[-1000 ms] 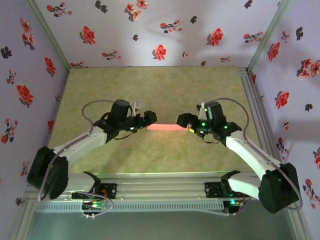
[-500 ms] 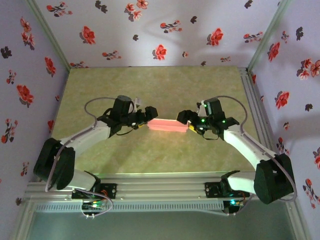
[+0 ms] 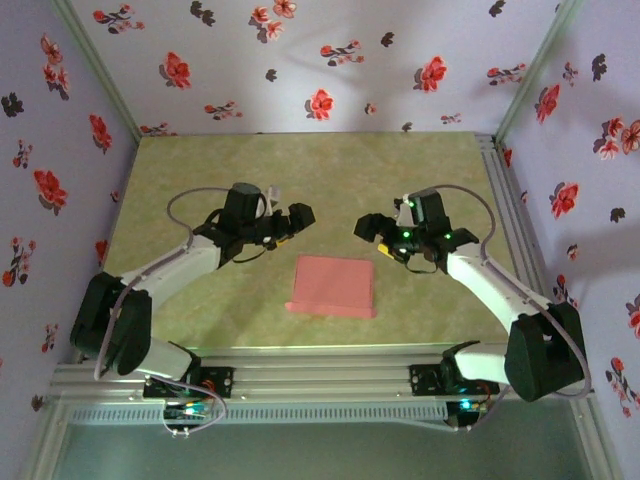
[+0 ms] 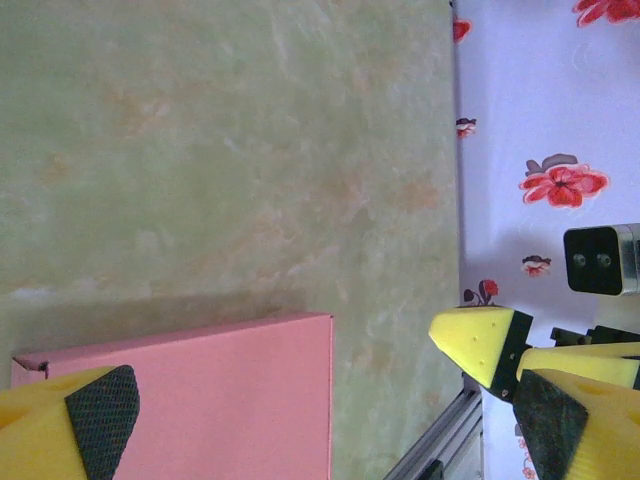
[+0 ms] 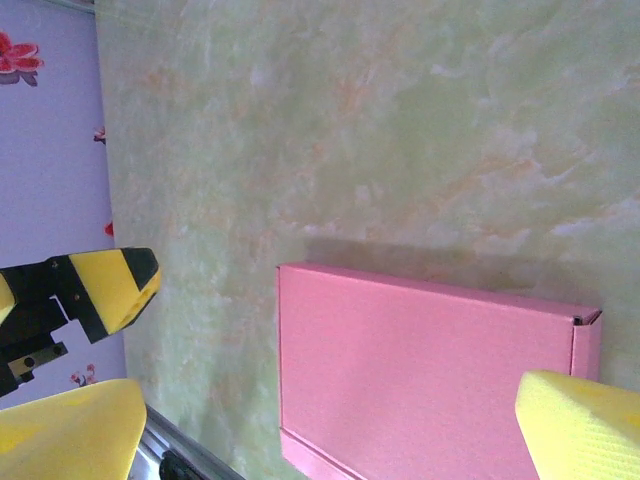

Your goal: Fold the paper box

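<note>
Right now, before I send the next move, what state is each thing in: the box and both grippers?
paper box: lies flat on the table, pink face up, looks folded shut, touched by neither gripper.
left gripper: open, empty, off the box's far left corner.
right gripper: open, empty, off the box's far right corner.

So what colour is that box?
The paper box is salmon pink, clearest in the right wrist view.
</note>
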`<control>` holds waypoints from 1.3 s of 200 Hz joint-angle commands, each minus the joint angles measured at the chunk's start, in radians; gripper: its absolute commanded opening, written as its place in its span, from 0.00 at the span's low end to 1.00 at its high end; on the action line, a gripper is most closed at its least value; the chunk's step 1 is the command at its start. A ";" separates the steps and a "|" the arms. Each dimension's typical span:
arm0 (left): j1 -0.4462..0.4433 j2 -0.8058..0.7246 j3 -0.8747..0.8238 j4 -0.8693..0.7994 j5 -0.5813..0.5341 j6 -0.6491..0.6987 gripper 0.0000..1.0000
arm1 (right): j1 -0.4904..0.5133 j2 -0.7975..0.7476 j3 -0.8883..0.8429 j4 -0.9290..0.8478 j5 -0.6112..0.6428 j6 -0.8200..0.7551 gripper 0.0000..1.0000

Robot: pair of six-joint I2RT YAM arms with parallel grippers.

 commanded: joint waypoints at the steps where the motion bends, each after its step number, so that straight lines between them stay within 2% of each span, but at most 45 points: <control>1: 0.008 -0.007 -0.012 -0.047 -0.001 0.054 1.00 | -0.005 -0.006 0.004 -0.059 0.043 -0.046 0.97; 28: 0.002 -0.046 -0.066 -0.141 -0.001 0.112 1.00 | 0.012 -0.028 -0.102 -0.024 0.013 -0.025 0.97; 59: -0.023 -0.090 -0.123 -0.249 0.000 0.163 1.00 | 0.063 -0.074 -0.184 -0.013 0.041 0.008 0.97; 96: -0.083 -0.084 -0.160 -0.316 0.026 0.171 1.00 | 0.136 -0.079 -0.252 -0.002 0.036 0.046 0.97; 131: -0.109 -0.057 -0.199 -0.252 0.021 0.139 1.00 | 0.185 -0.087 -0.294 -0.006 0.058 0.061 0.98; 260: -0.185 0.048 -0.161 -0.215 0.038 0.118 1.00 | 0.206 -0.105 -0.368 0.092 0.007 0.110 0.97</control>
